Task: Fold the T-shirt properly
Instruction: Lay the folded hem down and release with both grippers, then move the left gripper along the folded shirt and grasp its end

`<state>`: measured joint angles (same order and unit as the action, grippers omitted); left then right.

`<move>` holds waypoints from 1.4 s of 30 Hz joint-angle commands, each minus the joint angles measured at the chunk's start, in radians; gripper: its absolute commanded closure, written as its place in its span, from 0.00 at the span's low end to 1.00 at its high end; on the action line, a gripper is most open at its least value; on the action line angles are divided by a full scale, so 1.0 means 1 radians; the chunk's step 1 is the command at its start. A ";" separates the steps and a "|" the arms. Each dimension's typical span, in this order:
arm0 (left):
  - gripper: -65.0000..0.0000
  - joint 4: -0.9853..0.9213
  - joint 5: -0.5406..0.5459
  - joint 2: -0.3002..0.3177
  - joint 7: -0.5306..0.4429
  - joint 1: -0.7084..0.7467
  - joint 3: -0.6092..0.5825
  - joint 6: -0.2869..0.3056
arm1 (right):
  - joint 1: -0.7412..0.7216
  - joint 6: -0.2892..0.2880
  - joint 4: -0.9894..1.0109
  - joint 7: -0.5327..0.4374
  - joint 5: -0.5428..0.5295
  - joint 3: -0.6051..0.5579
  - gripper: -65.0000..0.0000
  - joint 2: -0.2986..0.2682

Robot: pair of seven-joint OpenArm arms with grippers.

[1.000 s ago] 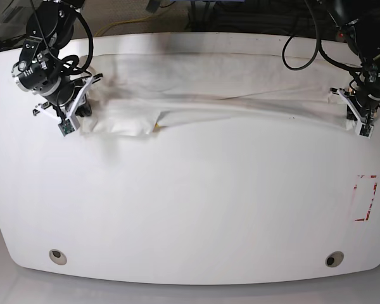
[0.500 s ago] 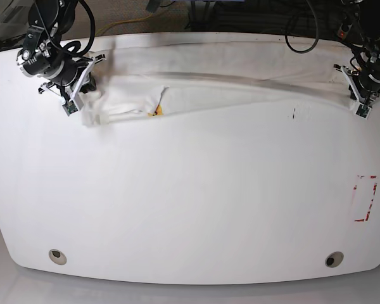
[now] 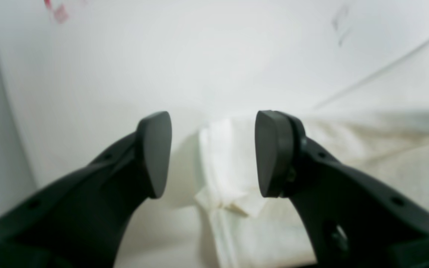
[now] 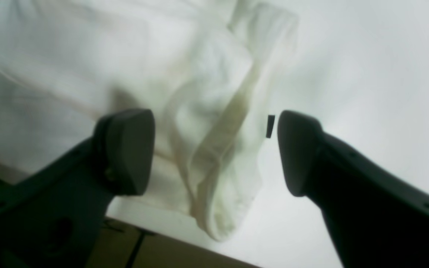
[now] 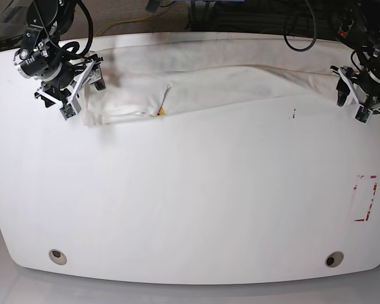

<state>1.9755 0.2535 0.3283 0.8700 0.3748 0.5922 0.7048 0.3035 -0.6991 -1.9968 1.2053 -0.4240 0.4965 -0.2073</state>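
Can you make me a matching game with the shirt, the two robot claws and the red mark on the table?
Things:
1. T-shirt
2. left gripper
3. right gripper
4. red mark

Places or states:
A. open, above the shirt's end on the base view's left
B. lying stretched along the far side of the table
C. near the table's edge on the base view's right, apart from the shirt
D. open, above the shirt's end on the base view's right

Pairs: 1-B, 2-D, 3-A, 4-C
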 commanded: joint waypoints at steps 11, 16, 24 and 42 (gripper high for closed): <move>0.50 0.012 0.186 0.082 0.173 0.166 0.079 -0.007 | -0.011 0.001 -0.011 -0.022 -0.224 -0.006 0.24 0.016; 0.50 -0.049 0.142 0.084 0.171 0.204 0.039 -0.007 | -0.036 0.001 0.083 -0.022 -0.224 -0.006 0.24 0.038; 0.50 -0.209 0.056 0.084 0.078 0.128 -0.090 -0.007 | -0.088 0.001 0.302 -0.097 -0.223 -0.006 0.24 -0.001; 0.50 -0.420 0.060 0.084 0.078 -0.178 -0.229 -0.007 | -0.241 0.001 0.594 -0.247 -0.223 -0.009 0.24 -0.139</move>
<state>1.5467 0.3256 0.3965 0.9344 0.2127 0.3569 0.7002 0.0711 -0.7036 -1.3846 0.9627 -0.6510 0.4824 -0.3267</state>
